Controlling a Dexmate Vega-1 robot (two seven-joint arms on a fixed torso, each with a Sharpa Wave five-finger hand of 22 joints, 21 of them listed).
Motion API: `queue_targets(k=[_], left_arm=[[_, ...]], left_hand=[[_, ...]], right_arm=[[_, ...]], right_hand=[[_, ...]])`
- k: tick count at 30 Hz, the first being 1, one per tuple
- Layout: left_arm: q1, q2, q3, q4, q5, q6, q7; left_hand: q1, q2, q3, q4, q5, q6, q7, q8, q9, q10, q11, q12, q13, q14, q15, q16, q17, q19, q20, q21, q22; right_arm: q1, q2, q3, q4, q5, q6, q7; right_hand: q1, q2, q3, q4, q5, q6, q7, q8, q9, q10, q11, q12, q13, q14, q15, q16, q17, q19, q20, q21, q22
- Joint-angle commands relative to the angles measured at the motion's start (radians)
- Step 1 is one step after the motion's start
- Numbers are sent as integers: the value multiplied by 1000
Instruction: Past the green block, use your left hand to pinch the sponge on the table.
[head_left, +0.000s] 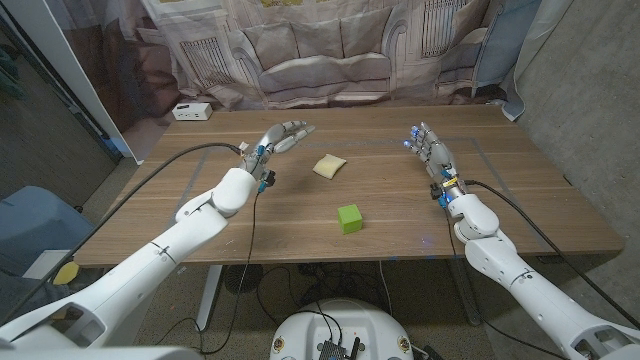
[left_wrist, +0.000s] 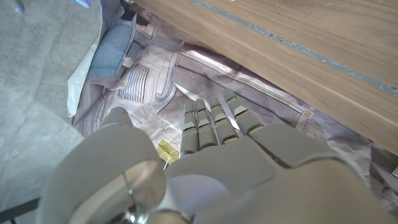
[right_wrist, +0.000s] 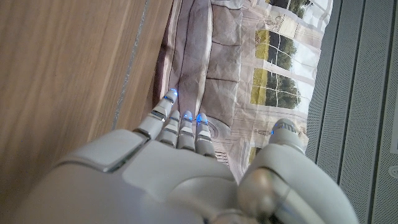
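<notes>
**One sponge, one block, two empty hands**

We count one sponge (head_left: 329, 166) on the wooden table (head_left: 520, 200): a pale yellow, soft-looking slab with squared corners, lying flat near the table's middle. One green block (head_left: 349, 218) sits nearer the robot's edge than the sponge and well apart from it; it is a small cube with crisp edges and a matte, bright green face. One white box (head_left: 191, 111), low and rectangular, stands at the far left corner of the table.

We see two hands, both of smooth white, rounded shell plates with darker segmented fingers. The left hand (head_left: 281, 138) is raised above the table to the left of the sponge, its fingers (head_left: 298, 129) extended and slightly spread toward the sponge, holding nothing and not touching it. In the left wrist view the same hand (left_wrist: 211, 162) shows its fingers (left_wrist: 208, 121) straight and side by side, with the table's plank edge beyond.

The right hand (head_left: 428, 148) stands over the table's right side, well apart from both objects, fingers apart and empty. In the right wrist view that hand (right_wrist: 180, 168) shows fingertips (right_wrist: 171, 96) lit with small blue lights, set against the printed fabric.

Behind the table hangs one printed fabric backdrop (head_left: 320, 50), creased, picturing a sofa.
</notes>
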Motion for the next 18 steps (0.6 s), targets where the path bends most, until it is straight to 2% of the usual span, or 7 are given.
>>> queue_targets(k=[1, 8, 18], left_arm=[[-4, -53, -16, 154, -82, -247, -13], [-7, -75, -20, 200, -148, -328, -69], [8, -83, -43, 225, -288, -344, -161]], left_hand=[[-12, -1, -4, 3, -3, 4, 3, 7, 0, 3, 9, 6, 1, 1, 9, 1, 3, 0, -1, -3, 4], [-19, -3, -8, 5, -5, -6, 4, 3, 0, -4, 15, 3, -4, -7, 16, -2, 3, -4, 1, -9, 4], [-40, -4, -16, 11, -9, -49, 9, -10, -1, -22, 29, -2, -17, -25, 24, -7, 3, -13, 5, -21, 5]], right_arm=[[2, 10, -23, -38, -50, 8, -39], [23, 0, -40, -35, -70, -4, -23], [38, 1, -52, -27, -80, -15, -23]], right_hand=[[-7, 0, -2, -3, 4, 4, 5, 2, 4, 4, 0, 3, 2, 0, 5, 2, 2, 1, -1, 1, 3], [-7, -1, -3, -3, 5, 4, 5, 2, 4, 5, 0, 4, 2, -1, 5, 2, 2, 0, 0, 1, 3], [-9, -3, -5, -3, 5, 4, 4, 2, 4, 5, 0, 4, 2, -2, 7, 2, 1, -4, 3, 1, 3]])
